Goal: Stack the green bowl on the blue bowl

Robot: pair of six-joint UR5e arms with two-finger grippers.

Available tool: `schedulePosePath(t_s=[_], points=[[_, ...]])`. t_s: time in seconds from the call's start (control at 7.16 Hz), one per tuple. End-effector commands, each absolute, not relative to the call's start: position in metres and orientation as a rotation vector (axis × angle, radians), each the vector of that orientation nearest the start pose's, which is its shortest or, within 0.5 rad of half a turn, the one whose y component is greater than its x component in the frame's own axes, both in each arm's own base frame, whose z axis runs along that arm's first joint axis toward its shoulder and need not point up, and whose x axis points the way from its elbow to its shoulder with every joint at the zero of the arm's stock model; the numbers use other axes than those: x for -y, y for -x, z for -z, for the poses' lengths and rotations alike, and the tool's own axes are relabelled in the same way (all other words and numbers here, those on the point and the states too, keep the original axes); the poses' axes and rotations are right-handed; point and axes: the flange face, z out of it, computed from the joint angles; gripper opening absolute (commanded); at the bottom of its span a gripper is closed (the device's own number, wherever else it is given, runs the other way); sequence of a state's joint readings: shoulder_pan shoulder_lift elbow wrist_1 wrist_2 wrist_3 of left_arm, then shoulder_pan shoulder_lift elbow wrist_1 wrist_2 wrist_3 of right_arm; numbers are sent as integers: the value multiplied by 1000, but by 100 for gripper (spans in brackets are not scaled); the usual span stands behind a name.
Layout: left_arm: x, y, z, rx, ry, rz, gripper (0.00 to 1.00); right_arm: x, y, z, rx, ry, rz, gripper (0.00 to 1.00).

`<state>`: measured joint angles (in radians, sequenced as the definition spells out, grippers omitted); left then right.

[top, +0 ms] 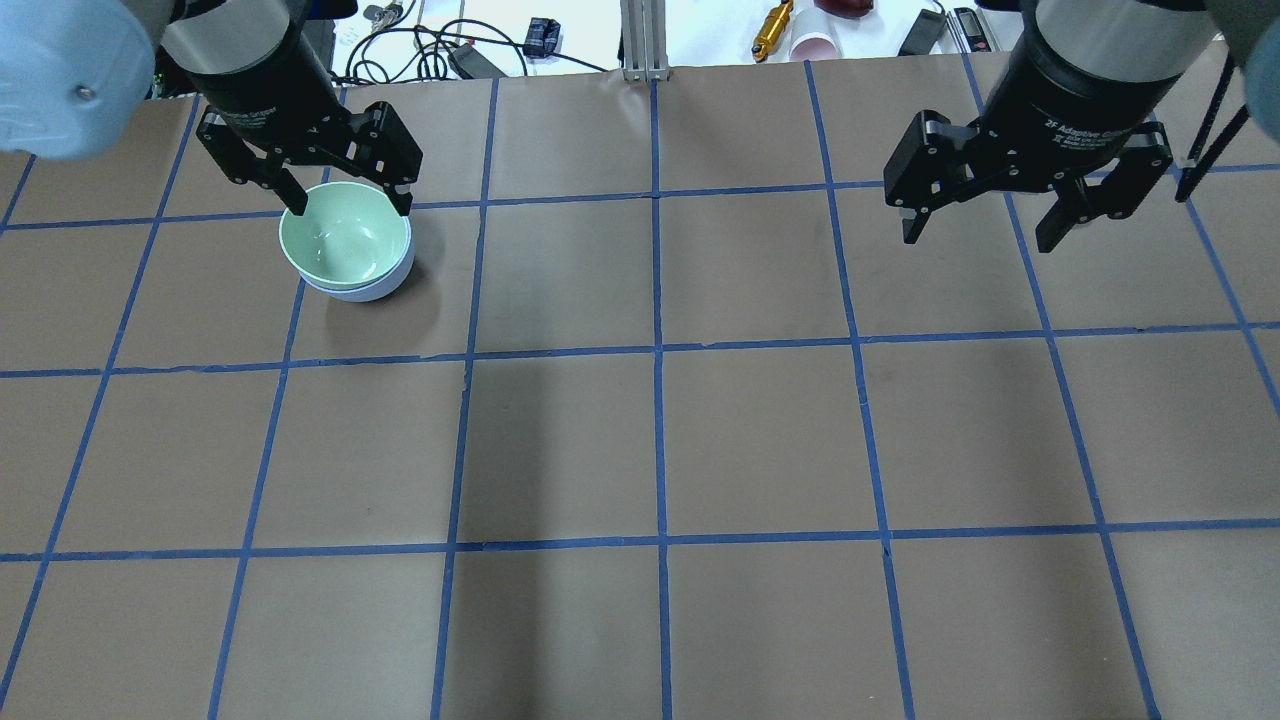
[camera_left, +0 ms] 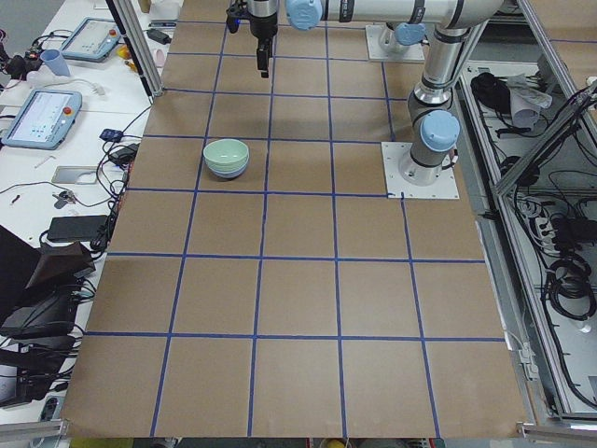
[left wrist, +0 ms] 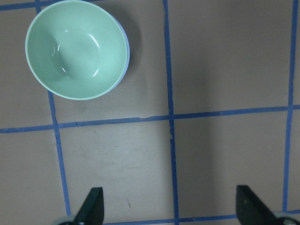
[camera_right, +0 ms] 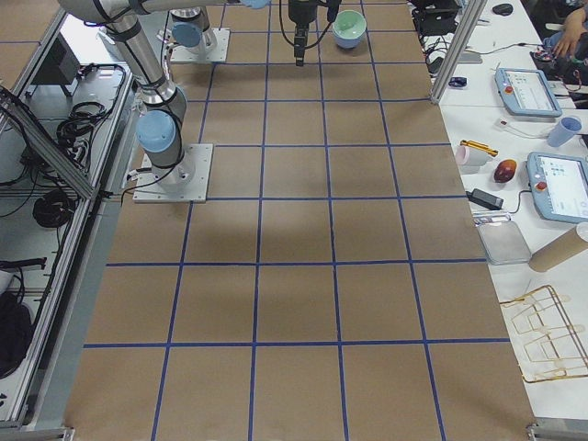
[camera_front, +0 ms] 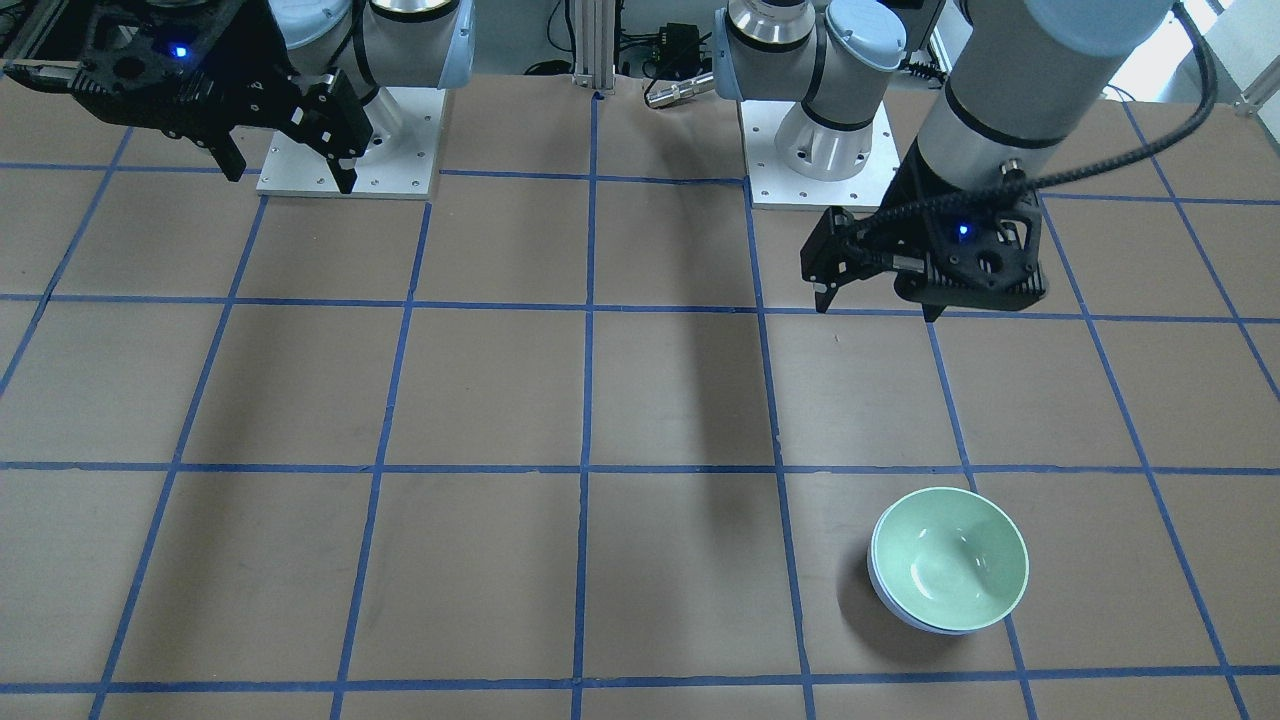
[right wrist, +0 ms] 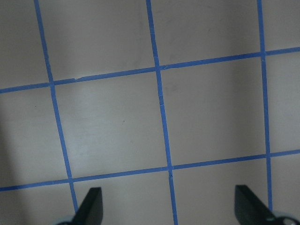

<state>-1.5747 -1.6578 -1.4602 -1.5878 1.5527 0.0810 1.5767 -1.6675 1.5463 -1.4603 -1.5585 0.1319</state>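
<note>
The green bowl (top: 345,238) sits nested inside the blue bowl (top: 362,293), of which only a thin rim and lower wall show. The stack also shows in the front view, green bowl (camera_front: 948,558) over blue bowl (camera_front: 897,606), and in the left wrist view, green bowl (left wrist: 77,49) with a blue sliver (left wrist: 127,52). My left gripper (camera_front: 878,305) is open and empty, raised above the table and on the robot's side of the stack, touching neither bowl. My right gripper (top: 977,240) is open and empty, high over the other half of the table.
The brown table (top: 660,440) has a blue tape grid. The two arm bases (camera_front: 348,140) (camera_front: 820,150) stand at the robot's edge. Cables, tablets and small tools lie on the operators' bench (camera_right: 514,138) beyond the far edge.
</note>
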Motion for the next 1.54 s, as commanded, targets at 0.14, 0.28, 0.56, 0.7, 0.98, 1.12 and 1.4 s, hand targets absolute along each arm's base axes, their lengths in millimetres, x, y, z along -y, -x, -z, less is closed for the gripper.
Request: schedulePosePath(t_s=[0.14, 0.28, 0.56, 0.7, 0.98, 1.12, 1.4], points=[[511, 156, -512, -3152, -187, 44, 100, 448, -137, -534, -3122, -197, 15, 100], [507, 158, -512, -3152, -194, 27, 100, 448, -137, -534, -3123, -197, 11, 100], [500, 159, -521, -3150, -194, 46, 100, 448, -137, -534, -3123, -197, 13, 100], [499, 160, -521, -3150, -196, 44, 100, 448, -137, -534, -3123, -197, 11, 100], [496, 164, -521, -3148, -211, 39, 100, 448, -137, -534, -3122, -197, 15, 100], [495, 166, -521, -3148, -218, 36, 100, 448, -137, -534, -3122, -197, 15, 100], [498, 148, -526, -3145, -187, 63, 100, 448, -137, -534, -3122, -197, 15, 100]])
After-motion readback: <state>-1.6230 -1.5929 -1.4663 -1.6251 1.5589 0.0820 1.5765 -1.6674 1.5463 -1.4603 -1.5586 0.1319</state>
